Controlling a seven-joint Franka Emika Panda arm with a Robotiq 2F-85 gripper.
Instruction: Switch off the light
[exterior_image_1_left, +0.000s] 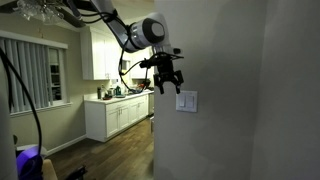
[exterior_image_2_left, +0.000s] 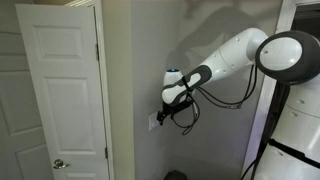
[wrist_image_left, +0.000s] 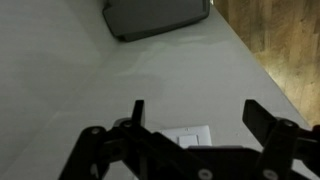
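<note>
The light switch (exterior_image_1_left: 187, 101) is a small white plate on a grey wall (exterior_image_1_left: 215, 60). The gripper (exterior_image_1_left: 168, 86) hangs just above the switch and a little to its kitchen side, fingers pointing down. It is near the plate, though whether anything touches it cannot be told.

In the wrist view the gripper (wrist_image_left: 196, 108) is spread wide and holds nothing. Its two dark fingers (wrist_image_left: 137, 112) flank the switch (wrist_image_left: 190, 136), whose white plate shows low between them. Beyond the switch in that view sits a dark grey boxy shape (wrist_image_left: 155, 15) — what it is cannot be made out — with wood floor (wrist_image_left: 275, 40) off to one side.

In an exterior view the white arm (exterior_image_2_left: 235, 55) reaches toward the switch (exterior_image_2_left: 153, 122) from the side away from an open white door (exterior_image_2_left: 62, 90). Well behind the switch, white cabinets (exterior_image_1_left: 115, 118) carry a cluttered worktop (exterior_image_1_left: 125, 99).
</note>
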